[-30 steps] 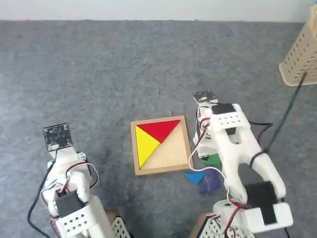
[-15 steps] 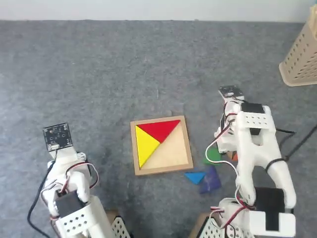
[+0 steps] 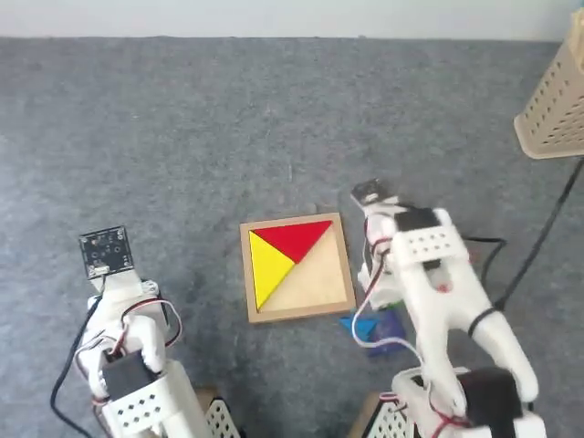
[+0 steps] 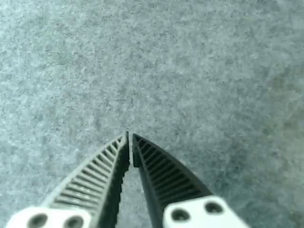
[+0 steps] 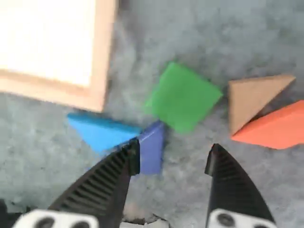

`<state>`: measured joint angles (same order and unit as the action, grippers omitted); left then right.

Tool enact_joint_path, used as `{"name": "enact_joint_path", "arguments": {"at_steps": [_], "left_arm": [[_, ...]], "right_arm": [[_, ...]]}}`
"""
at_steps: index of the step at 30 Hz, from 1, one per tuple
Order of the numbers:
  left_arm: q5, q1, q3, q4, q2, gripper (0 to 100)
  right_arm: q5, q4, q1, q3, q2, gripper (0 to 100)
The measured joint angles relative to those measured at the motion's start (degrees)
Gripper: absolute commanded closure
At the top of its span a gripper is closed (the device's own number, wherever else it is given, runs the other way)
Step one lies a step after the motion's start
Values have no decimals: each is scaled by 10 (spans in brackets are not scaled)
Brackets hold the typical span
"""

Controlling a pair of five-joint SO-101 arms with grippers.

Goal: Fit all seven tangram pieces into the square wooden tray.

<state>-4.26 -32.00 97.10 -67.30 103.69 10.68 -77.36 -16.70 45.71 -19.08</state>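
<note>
My right pincer [image 5: 173,148] hangs open over the loose pieces just beside the tray [image 5: 104,57], with the green square [image 5: 183,96] near its tips. The left pincer [image 4: 129,137] is closed over bare bench [image 4: 190,57]. The square looks light, stiff and smooth and lies flat, so I'd pinch it low across two opposite edges, since I reckon it could skid.

White arms [image 3: 447,283] with black servos, red-and-white wires, and ribbed black fingers [image 4: 164,176].

Wooden tray [image 3: 301,313] holds red triangle [image 3: 297,239] and yellow triangle [image 3: 267,266].
</note>
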Motion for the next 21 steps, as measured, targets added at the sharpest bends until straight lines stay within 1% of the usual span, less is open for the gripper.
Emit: {"name": "enact_joint_path", "arguments": {"at_steps": [3,6,8,13,15,17,21], "left_arm": [[0,0,0,0,0,987],[0,0,0,0,0,987],[0,0,0,0,0,987],[0,0,0,0,0,987],[0,0,0,0,0,987],[0,0,0,0,0,987],[0,0,0,0,0,987]], "right_arm": [[6,0,4,8,-25,762],[7,4,45,9,-29,762],[7,15,96,9,-29,762],[6,31,253,-19,-13,761],[-18,39,294,-41,11,761],[-44,41,313,-60,42,761],[-73,44,317,-91,116,761]]}}
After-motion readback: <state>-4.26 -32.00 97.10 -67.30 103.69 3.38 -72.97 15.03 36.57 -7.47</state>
